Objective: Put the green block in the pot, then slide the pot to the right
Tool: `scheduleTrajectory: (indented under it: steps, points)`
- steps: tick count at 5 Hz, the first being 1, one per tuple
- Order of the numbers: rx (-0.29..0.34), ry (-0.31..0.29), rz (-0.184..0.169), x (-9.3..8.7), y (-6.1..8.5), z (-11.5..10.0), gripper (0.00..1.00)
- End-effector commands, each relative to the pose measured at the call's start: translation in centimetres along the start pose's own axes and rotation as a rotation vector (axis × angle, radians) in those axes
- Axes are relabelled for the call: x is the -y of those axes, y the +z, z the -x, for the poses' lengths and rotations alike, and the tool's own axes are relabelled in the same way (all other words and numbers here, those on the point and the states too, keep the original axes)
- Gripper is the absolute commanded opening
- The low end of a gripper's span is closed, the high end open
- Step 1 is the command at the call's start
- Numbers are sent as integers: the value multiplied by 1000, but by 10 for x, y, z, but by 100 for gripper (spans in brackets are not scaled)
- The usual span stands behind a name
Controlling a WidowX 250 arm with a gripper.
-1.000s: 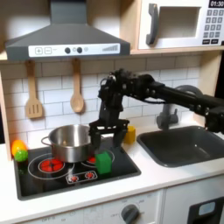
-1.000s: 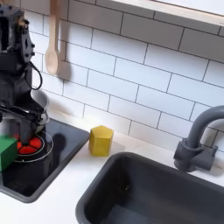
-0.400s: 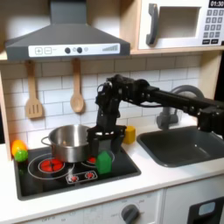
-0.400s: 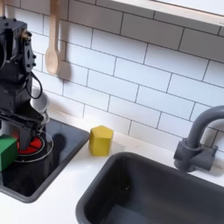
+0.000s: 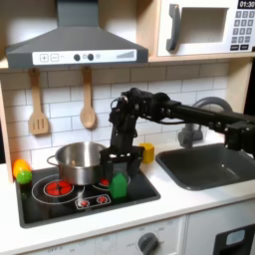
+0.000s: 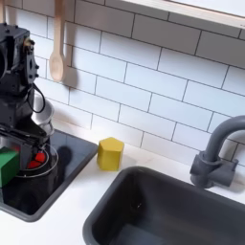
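We lower our gripper (image 5: 118,169) squarely over the green block (image 5: 119,184) — jaws spread, nothing held — then close evenly.

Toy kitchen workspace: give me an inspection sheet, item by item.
Surface: black stovetop with red burners, set in a white counter.
Job's things: green block on the stovetop, outside the pot; the pot sits at the back of the stovetop.
Clutter: yellow block on the counter by the sink; round green-and-yellow toy at the first exterior view's left edge.
Hand: hand low over the green block; its jaws are open.
Cables: black cables run along the arm.
Surroundings: tiled wall, hanging wooden utensils, range hood, microwave, faucet.
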State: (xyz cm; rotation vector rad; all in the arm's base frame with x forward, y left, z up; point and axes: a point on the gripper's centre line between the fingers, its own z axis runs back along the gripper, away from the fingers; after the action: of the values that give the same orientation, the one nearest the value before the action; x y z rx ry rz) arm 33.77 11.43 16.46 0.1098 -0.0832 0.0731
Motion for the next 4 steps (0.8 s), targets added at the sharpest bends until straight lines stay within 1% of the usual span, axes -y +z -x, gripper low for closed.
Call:
scheduleTrajectory:
  steps: [1, 2, 3, 4]
  points:
    - [-29, 1, 8, 0, -12, 1, 100]
    - [-35, 10, 12, 0, -15, -1, 100]
    - [-62, 5, 17, 0, -23, 1, 100]
    - [-75, 17, 15, -6, -27, 3, 100]
